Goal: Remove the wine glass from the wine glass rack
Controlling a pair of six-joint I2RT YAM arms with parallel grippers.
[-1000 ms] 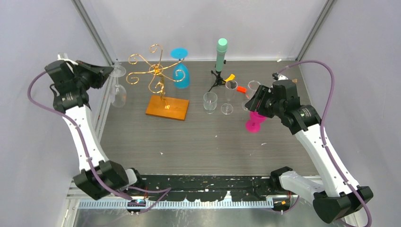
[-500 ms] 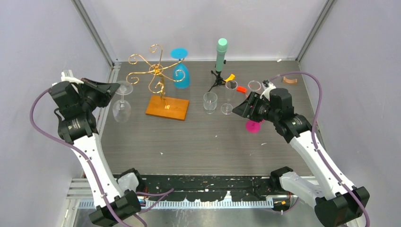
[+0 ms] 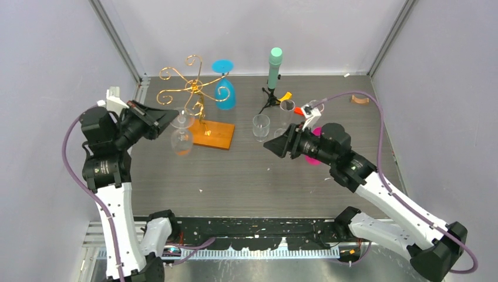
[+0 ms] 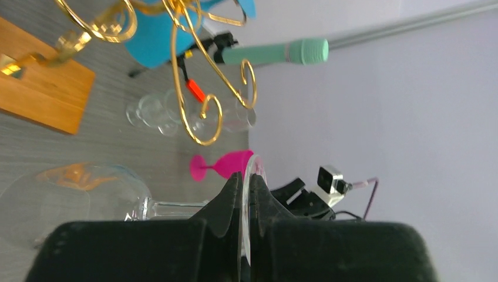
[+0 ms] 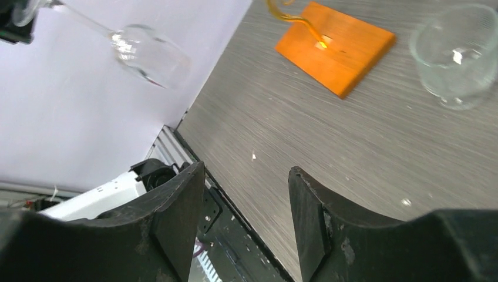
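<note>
Top view: left claw (image 3: 170,120) clamped on the foot of the glass (image 3: 182,141), bowl hanging down, off the rack (image 3: 191,88), just beside its base (image 3: 216,137), right claw (image 3: 273,147) above the table (image 3: 246,176), left wrist: foot rim pinched between fingers (image 4: 230,202), scrolls (image 4: 202,120) apart from it, right wrist: jaws wide, nothing held.
</note>
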